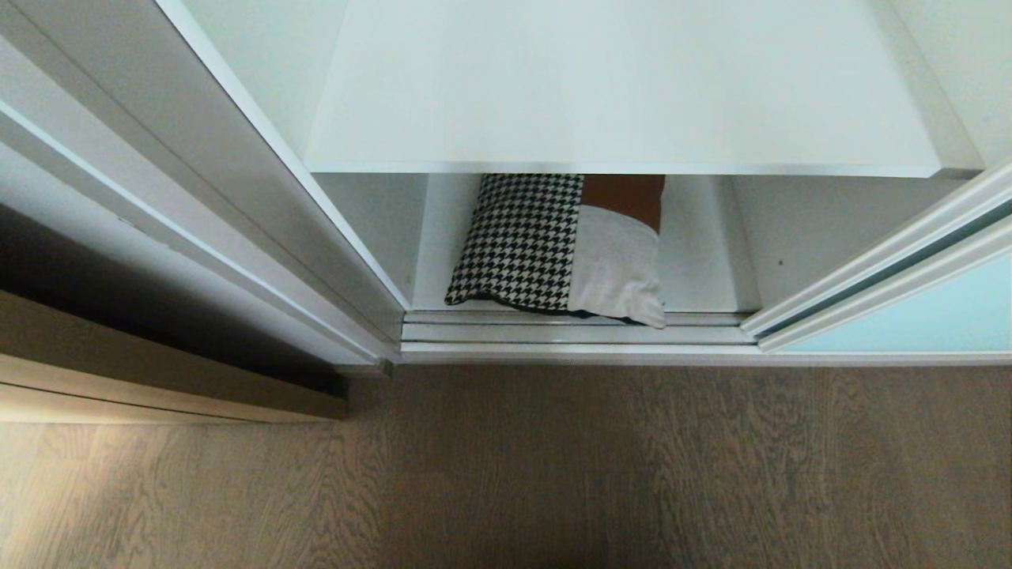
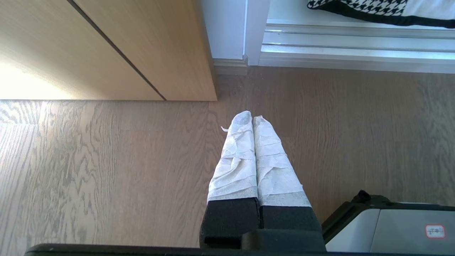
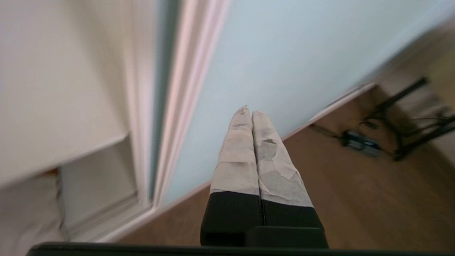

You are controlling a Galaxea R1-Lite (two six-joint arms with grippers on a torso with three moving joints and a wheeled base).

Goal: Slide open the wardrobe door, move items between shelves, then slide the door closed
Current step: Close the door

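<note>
Sliding wardrobe door [image 3: 284,53] fills most of the right wrist view: its pale aqua glass lies just beyond the tips of the right gripper [image 3: 251,113], whose two paper-wrapped fingers [image 3: 236,156] are pressed flat together and hold nothing. That gripper points at the lower part of the panel, close to where the glass meets its bottom rail, but whether it touches cannot be told. To one side of the fingertips runs the door's silver-white frame edge [image 3: 185,89], and past that edge the open wardrobe shows, with a white shelf [image 3: 53,106] and the darker space beneath it. On the gripper's other side, farther off, a black stand and cables [image 3: 398,131] sit on the floor.

The left gripper [image 2: 252,119] hangs over the grey wood-grain floor [image 2: 106,170], its wrapped fingers also closed tight on nothing and pointing toward the wardrobe's base. Ahead of its tips is the silver bottom track [image 2: 355,42]; beyond the track, on the lowest shelf, lies the cushion [image 2: 355,7], only its edge in sight. A light wood cabinet [image 2: 124,49] stands off to the side.

From the head view neither arm shows. The cushion [image 1: 553,245] rests on the lower shelf [image 1: 696,261] under the upper white shelf, with the door [image 1: 933,316] slid off to the right.
</note>
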